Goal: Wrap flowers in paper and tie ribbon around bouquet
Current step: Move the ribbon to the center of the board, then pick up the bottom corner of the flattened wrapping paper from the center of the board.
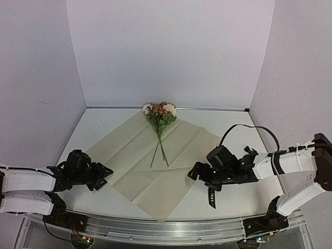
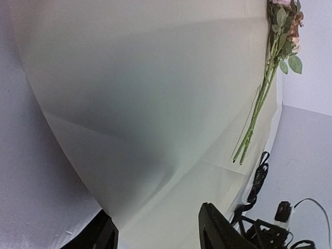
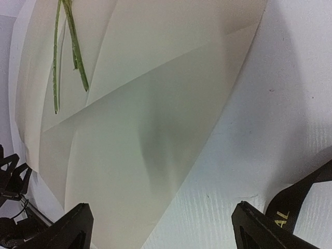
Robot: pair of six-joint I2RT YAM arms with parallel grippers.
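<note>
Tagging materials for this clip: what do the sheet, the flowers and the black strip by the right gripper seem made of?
Paper: matte tan kraft-like sheet, crisp fold creases. Flowers: thin green stems, leaves; real or artificial unclear. Ribbon: black, probably fabric, pale printed lettering.

Plain pale back wall [image 1: 171, 52], matching left wall [image 1: 31, 78] and right wall [image 1: 303, 62], boxing in white tabletop [image 1: 98, 124]. Soft even lighting. Aluminium rail [image 1: 155, 228] along near edge.
</note>
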